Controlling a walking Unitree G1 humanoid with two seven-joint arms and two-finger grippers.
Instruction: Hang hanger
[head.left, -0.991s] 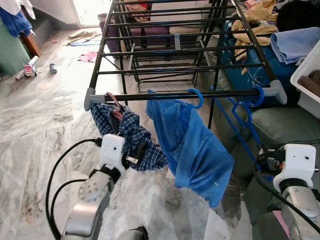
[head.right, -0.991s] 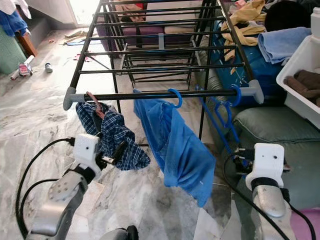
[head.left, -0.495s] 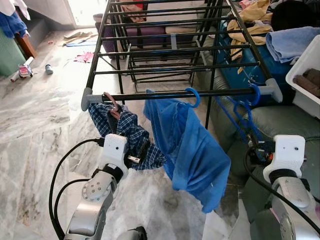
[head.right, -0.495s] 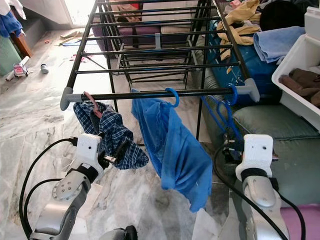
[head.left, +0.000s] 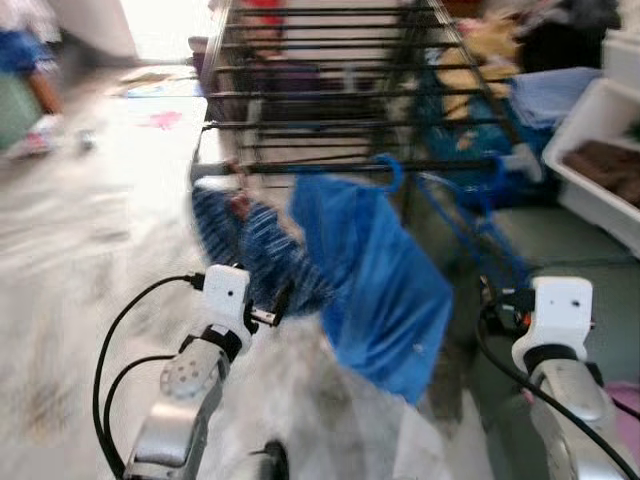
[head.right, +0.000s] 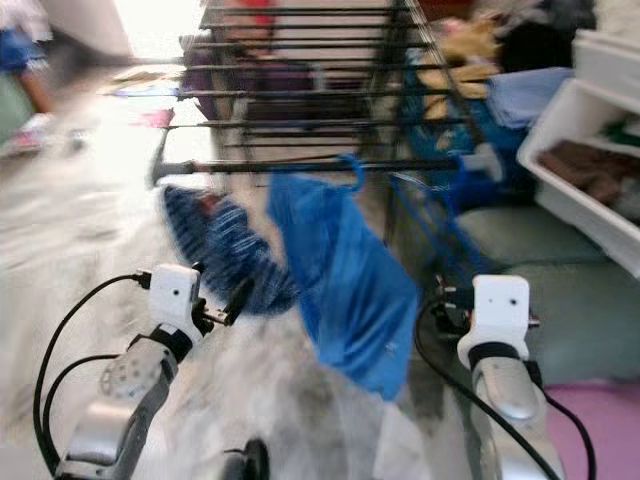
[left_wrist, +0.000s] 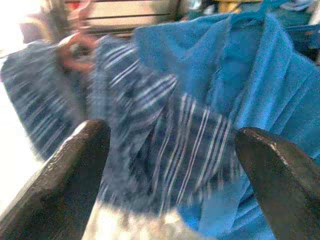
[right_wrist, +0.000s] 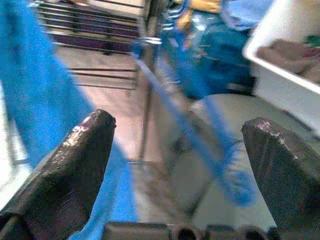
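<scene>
The picture is blurred. A black drying rack (head.left: 350, 167) stands ahead. From its front bar hang a plaid garment (head.left: 250, 255) on a reddish hanger (head.left: 238, 205), a blue garment (head.left: 370, 270) on a blue hanger (head.left: 390, 175), and an empty blue hanger (head.left: 490, 215) at the right end. My left gripper (left_wrist: 172, 145) is open just before the plaid cloth, nothing between its fingers (head.left: 280, 298). Level with the empty blue hanger (right_wrist: 220, 135), my right gripper (right_wrist: 185, 130) is open and holds nothing.
A white bin (head.left: 600, 170) with dark clothes sits at the right above a grey-green cushion (head.left: 560, 240). Piled laundry (head.left: 540, 90) lies to the right of the rack. Marble floor (head.left: 80, 260) stretches to the left, with small items far back.
The whole picture has shifted and gone blurred, so the camera is moving. Both arms keep about the same pose; the hung garments stay on the bar.
</scene>
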